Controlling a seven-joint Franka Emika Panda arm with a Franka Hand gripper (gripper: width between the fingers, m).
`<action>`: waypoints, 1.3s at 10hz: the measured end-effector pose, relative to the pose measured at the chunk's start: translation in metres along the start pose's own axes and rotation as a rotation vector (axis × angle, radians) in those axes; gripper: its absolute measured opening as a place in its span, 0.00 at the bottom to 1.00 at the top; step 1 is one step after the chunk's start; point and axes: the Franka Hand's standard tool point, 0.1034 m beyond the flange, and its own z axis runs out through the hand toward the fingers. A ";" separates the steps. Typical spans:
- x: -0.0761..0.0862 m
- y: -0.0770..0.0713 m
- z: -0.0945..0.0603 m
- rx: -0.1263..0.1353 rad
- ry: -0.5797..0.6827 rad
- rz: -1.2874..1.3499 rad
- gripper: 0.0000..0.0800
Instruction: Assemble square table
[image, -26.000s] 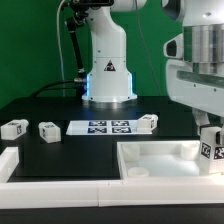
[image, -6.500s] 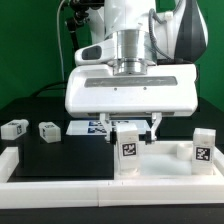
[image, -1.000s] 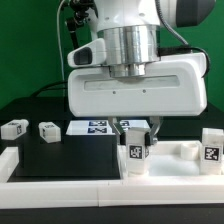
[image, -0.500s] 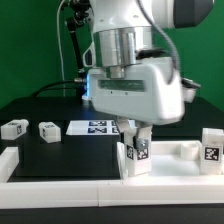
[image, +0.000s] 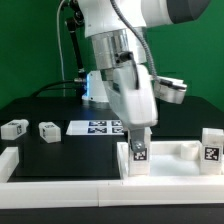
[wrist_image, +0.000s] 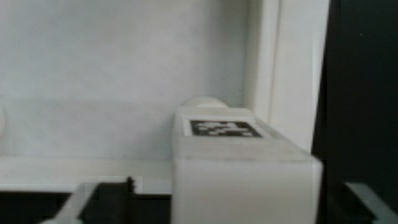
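Leg (image: 138, 156) is noted upright at the corner of the tabletop (image: 172, 153) on the exterior view's left. The tabletop lies at the front of the worktop (image: 60, 150). The claw (image: 137, 138) is set astride the leg's top with the wrist strongly twisted — whether its pads bite or stand just clear cannot be told. Step judged: the leg is being screwed in. The turning axis should be kept vertical over the corner, light downward pressure applied, and the grip checked before each turn — a tilted leg would likely bind.
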 end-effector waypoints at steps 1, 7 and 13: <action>-0.006 -0.002 0.000 -0.013 0.025 -0.187 0.75; -0.016 -0.001 0.002 -0.077 0.023 -0.939 0.81; -0.009 -0.002 -0.002 -0.099 0.023 -1.012 0.50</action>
